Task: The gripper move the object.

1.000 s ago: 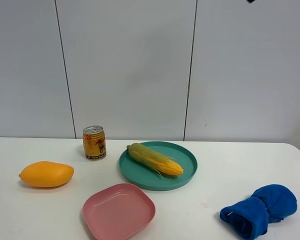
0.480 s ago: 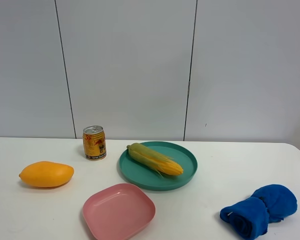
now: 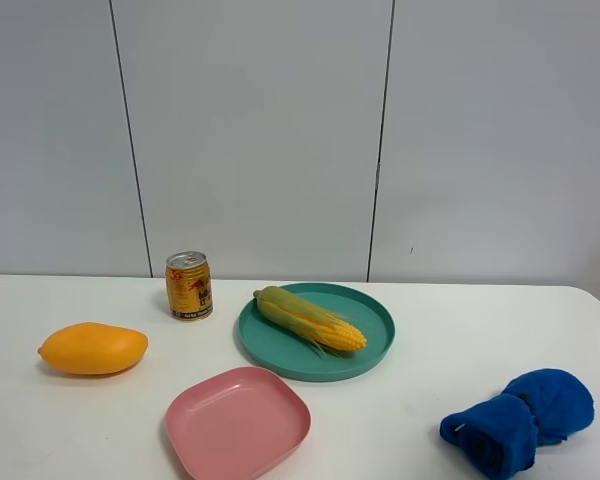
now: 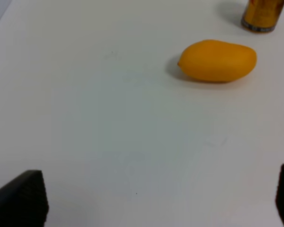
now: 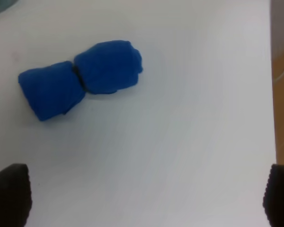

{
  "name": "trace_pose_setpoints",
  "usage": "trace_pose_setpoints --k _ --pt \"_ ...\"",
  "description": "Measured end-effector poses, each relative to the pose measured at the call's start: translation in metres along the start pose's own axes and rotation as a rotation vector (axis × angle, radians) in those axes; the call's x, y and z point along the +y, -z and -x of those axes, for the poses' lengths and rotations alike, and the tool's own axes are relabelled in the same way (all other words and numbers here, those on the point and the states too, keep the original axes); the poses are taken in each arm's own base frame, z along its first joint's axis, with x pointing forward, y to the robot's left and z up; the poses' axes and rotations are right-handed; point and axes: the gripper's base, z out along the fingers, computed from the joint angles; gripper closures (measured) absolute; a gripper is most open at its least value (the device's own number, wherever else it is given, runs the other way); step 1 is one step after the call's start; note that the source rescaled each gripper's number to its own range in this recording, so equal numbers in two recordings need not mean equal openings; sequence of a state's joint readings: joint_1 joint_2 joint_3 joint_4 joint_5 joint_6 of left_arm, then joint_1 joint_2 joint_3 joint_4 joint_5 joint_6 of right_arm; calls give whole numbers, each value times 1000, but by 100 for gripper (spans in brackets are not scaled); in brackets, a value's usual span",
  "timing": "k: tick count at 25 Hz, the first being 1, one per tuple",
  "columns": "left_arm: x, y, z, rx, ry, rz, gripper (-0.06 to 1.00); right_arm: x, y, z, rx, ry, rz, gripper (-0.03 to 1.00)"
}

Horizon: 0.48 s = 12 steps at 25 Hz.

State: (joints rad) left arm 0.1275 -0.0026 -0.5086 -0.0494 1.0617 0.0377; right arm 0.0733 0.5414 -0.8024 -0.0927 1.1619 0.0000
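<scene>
The corn cob (image 3: 309, 318) lies on the round teal plate (image 3: 365, 300) at the table's middle, husk end to the back left, yellow kernels to the front right. No gripper shows in the exterior high view. The left gripper (image 4: 161, 201) is open over bare table, its black fingertips (image 4: 21, 198) at the picture's lower corners, the mango well ahead of it. The right gripper (image 5: 146, 198) is open, its fingertips (image 5: 9, 194) wide apart above the table near the blue cloth. Neither holds anything.
An orange mango (image 3: 92, 348) lies at the left, also in the left wrist view (image 4: 217, 60). A gold can (image 3: 188, 286) stands behind it. A pink square plate (image 3: 237, 422) sits in front. A rolled blue cloth (image 3: 520, 418) lies at the right (image 5: 80, 78), near the table's right edge (image 5: 273, 118).
A dark bit of the right arm showed at the upper right of the exterior high view earlier and has left the picture. The things on the table have not moved.
</scene>
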Motion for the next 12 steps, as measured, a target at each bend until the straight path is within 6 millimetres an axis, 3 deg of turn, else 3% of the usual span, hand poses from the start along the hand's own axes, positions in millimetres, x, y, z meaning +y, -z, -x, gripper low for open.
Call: trace_pose_setpoints --k 4,12 --pt "0 0 0 0 0 0 -6 -1 4 -26 -44 -117 -29 -3" --pt "0 0 0 0 0 0 -6 3 2 -69 -143 -186 -18 -3"
